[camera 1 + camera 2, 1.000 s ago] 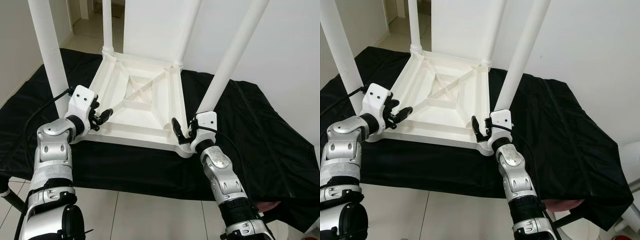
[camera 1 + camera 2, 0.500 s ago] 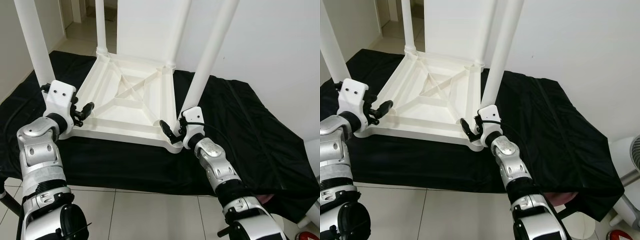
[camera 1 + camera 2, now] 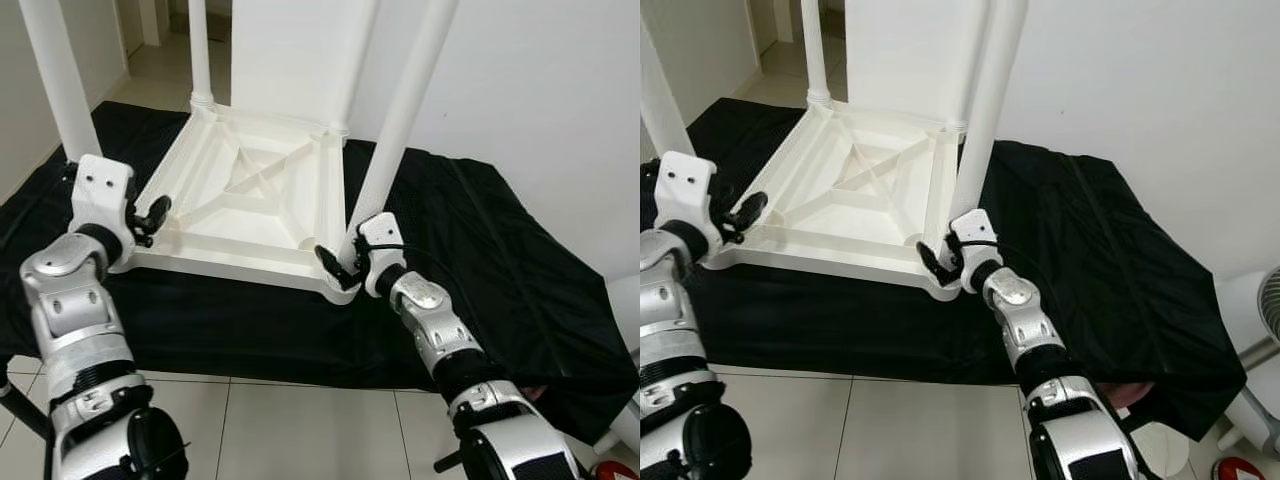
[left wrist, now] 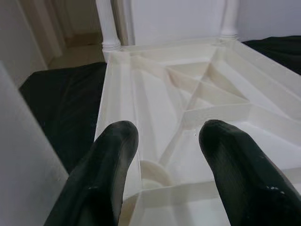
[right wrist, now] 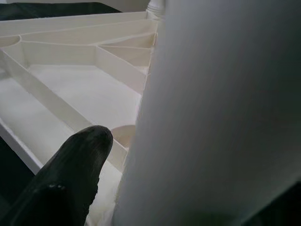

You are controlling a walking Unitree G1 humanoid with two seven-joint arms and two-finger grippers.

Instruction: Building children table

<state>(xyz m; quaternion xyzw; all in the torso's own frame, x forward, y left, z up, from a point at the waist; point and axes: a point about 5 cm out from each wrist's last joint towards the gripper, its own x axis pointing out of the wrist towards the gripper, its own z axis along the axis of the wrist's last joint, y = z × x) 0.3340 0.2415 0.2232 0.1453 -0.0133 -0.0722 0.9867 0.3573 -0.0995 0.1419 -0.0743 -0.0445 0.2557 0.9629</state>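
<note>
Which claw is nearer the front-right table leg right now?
Right. The right claw is at the base of that front-right leg; the left claw is across the upturned tabletop, by the front-left corner.

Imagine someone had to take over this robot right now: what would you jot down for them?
Left gripper: fingers open, poised over the near left corner of the upturned white table top, beside the near left leg.
Right gripper: at the near right corner, its fingers astride the base of the near right leg.
The table top lies underside up on a black cloth.
Done: all four legs stand upright in their corners.
Left: check that the legs are tight, then turn the table over.
</note>
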